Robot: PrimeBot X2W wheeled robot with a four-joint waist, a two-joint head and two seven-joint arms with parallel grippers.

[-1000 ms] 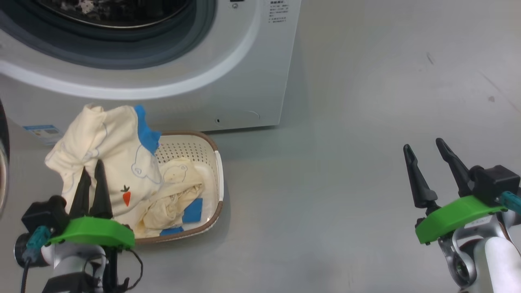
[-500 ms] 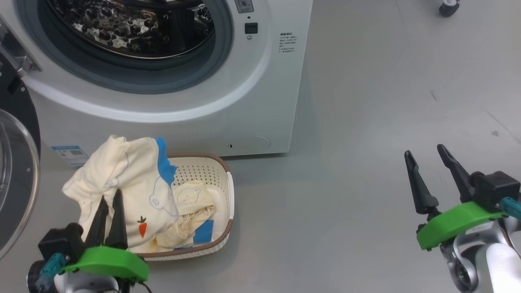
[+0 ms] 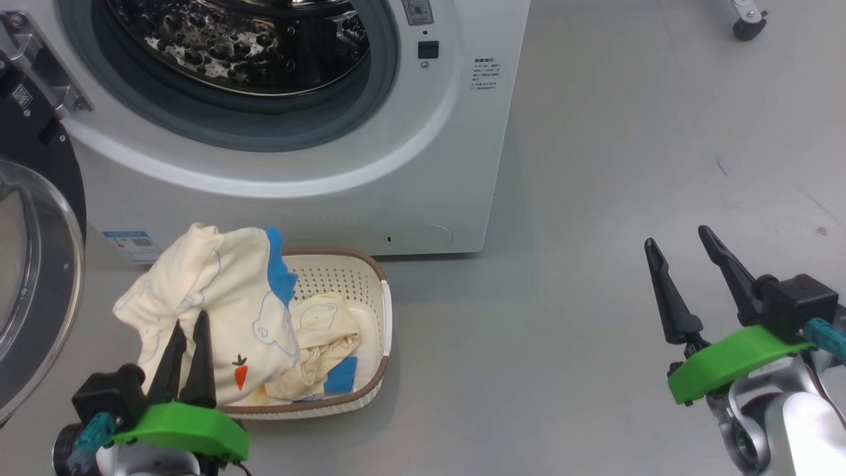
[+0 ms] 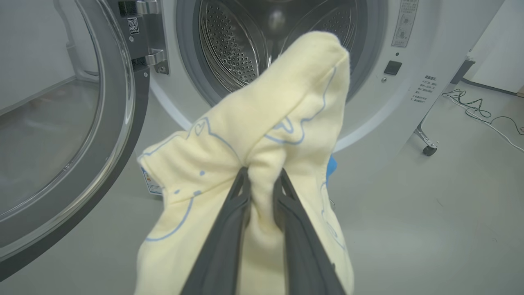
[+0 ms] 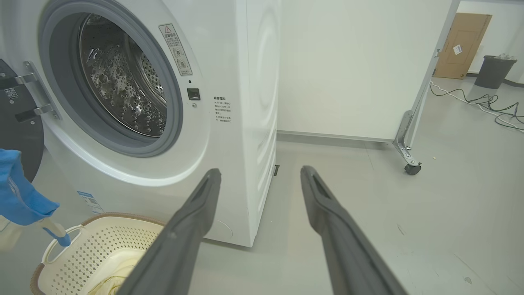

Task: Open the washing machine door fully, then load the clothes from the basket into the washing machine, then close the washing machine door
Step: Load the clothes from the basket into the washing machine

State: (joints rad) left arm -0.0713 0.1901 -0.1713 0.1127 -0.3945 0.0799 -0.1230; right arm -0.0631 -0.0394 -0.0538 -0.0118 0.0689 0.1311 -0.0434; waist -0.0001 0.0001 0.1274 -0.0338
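The white washing machine (image 3: 410,165) stands ahead with its steel drum (image 3: 238,39) exposed. Its door (image 3: 33,264) hangs swung open at the left, black rim and clear glass showing, and appears again as the door (image 4: 61,135) in the left wrist view. The basket (image 3: 380,311) sits on the floor before the machine. My left gripper (image 3: 190,320) is shut on the cream-yellow clothes (image 3: 218,297), a garment lifted partly above the basket, pinched between the fingers (image 4: 262,172) with the drum behind it. More cream and blue cloth lies in the basket (image 5: 102,241). My right gripper (image 3: 677,237) is open and holds nothing.
Grey floor (image 3: 595,198) stretches to the right of the machine. A white panel on a caster (image 5: 411,168) stands behind the machine's right side, with cables (image 5: 491,106) and a dark bin (image 5: 495,71) farther back.
The head camera has tilted up, so the whole picture has shifted down and right, bringing in more of the drum and open door. The left gripper keeps hold of the garment; the right stays open.
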